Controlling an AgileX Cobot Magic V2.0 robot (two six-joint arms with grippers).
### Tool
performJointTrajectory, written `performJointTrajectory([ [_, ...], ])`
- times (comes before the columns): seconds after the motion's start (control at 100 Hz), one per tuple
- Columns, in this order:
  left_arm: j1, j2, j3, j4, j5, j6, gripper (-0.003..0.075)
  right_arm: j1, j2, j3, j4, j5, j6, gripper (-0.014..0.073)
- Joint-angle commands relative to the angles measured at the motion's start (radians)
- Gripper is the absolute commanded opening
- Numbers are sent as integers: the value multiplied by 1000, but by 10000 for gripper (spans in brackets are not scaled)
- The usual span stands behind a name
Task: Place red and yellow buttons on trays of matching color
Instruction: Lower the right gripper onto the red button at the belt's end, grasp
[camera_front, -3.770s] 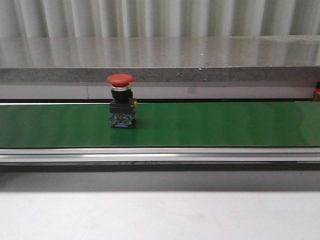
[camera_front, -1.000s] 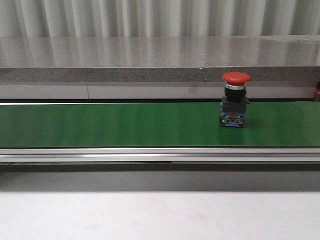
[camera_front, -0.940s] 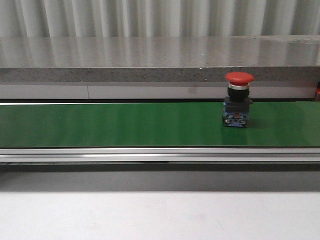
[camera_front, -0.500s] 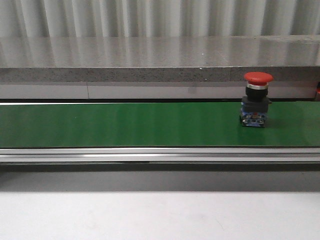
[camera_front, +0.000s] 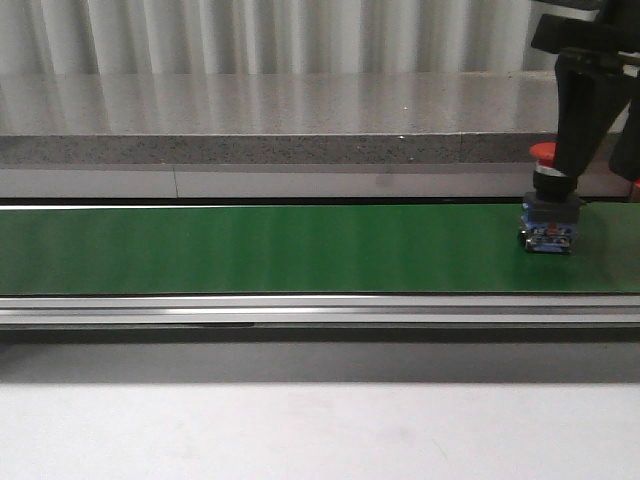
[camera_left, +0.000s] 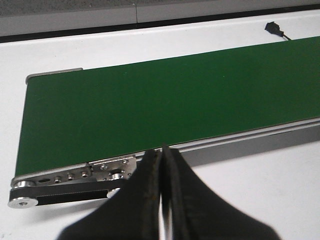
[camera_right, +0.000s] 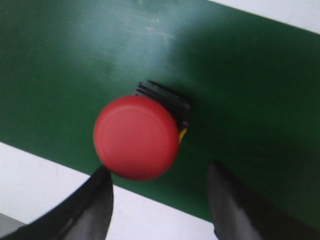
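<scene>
Right claw hangs wide, its 2 fingers apart with nothing between them, just beside the red button. From the front, that claw covers only part of the red button, which stands upright on the green conveyor belt near its right end. Left claw is pressed narrow, fingers together on nothing, above the white tabletop just beside the belt's metal end roller. Beyond the belt runs a grey stone ledge below a corrugated wall.
</scene>
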Motion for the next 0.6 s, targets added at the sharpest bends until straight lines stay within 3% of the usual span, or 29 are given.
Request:
performJointTrajectory([
  [0.0, -7, 3, -27, -19, -71, 2, -20, -1, -9, -49, 16, -29, -24, 427],
  [0.2, -7, 3, -27, -19, -71, 2, -20, -1, 37, -62, 16, -83, -31, 400],
  [0.42, -7, 3, -27, -19, -71, 2, -20, -2, 43, -62, 16, -87, -31, 50],
  [0.59, -7, 3, -27, -19, -71, 2, -20, -33, 14, -64, 0, -109, -24, 11],
])
